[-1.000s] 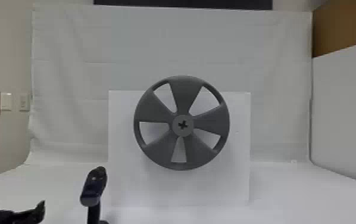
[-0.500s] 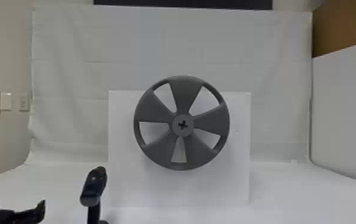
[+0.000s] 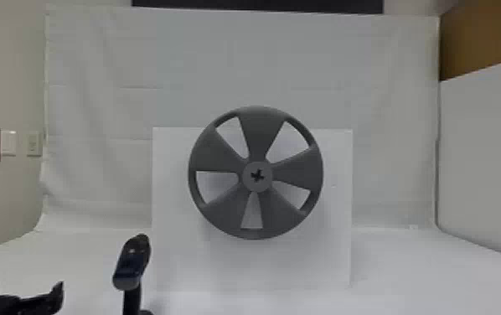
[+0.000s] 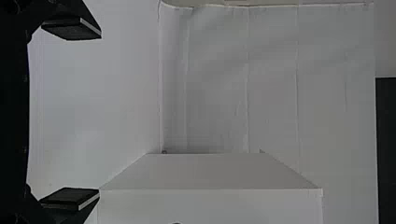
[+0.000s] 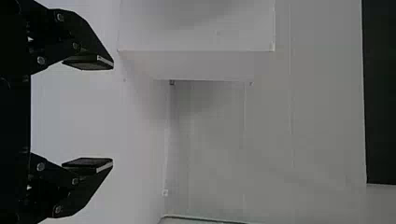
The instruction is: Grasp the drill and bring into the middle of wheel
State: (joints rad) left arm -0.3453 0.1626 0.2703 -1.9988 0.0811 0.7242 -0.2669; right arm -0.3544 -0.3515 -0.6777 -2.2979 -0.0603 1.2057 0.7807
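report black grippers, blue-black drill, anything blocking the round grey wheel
Left gripper and right gripper open, empty. Drill ungripped, lower left of wheel. No obstruction seen between them.

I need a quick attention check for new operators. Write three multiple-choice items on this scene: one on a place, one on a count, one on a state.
1. Where does the drill show in the head view?
A) Above the wheel
B) Lower than the wheel, to its left
C) Lower than the wheel, to its right

2. How many broad spokes does the wheel have?
A) Three
B) Four
C) Five

3. How is the right gripper?
A) Open and empty
B) Shut on the drill
C) Shut and empty

Key:
1: B, the drill is near the head view's bottom edge, left of the wheel.
2: C, one points up, one to each side, two downward.
3: A, its fingers stand well apart with nothing between them.
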